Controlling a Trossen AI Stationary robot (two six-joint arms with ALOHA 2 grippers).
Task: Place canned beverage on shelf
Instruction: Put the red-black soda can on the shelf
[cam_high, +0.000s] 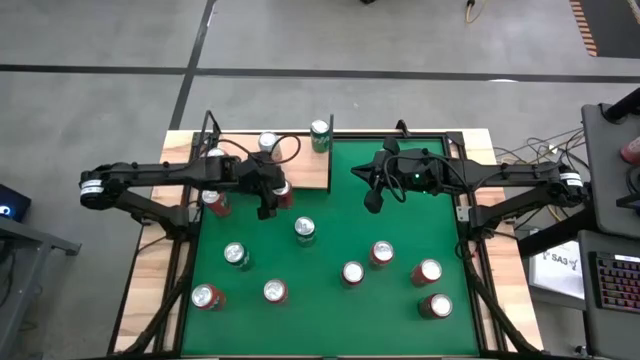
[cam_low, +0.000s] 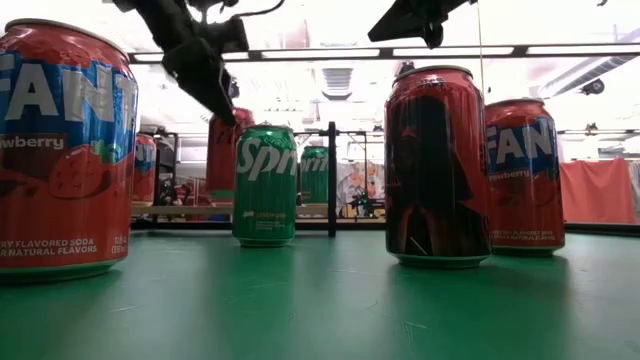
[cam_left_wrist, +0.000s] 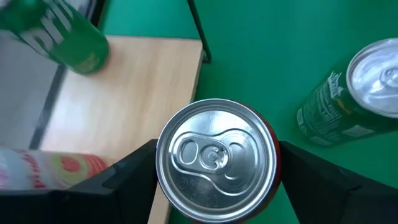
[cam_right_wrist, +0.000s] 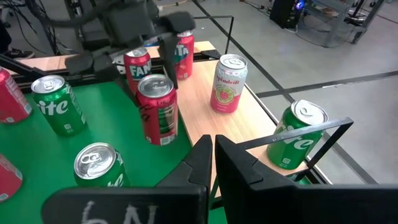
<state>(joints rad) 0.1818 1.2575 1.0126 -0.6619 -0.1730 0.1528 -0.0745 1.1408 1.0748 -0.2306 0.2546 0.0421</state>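
A red can (cam_right_wrist: 157, 109) is held between the fingers of the left gripper (cam_high: 275, 195), lifted at the edge of the shelf (cam_high: 305, 168), in the upper left of the high view. The right gripper (cam_high: 372, 190) is shut with nothing in it, up over the green table (cam_high: 330, 320).

**Operator:** From my seat, the left gripper (cam_high: 271, 197) covers only part of the red can (cam_high: 283, 194) it carries in the high view; I can see the rest.

**Colleague:** And low down?

**Operator:** The big Fanta can (cam_low: 62, 150) is cut by the picture's edge. In the left wrist view, the green can (cam_left_wrist: 56, 31) on the shelf (cam_left_wrist: 124, 93) is blurred and cropped.
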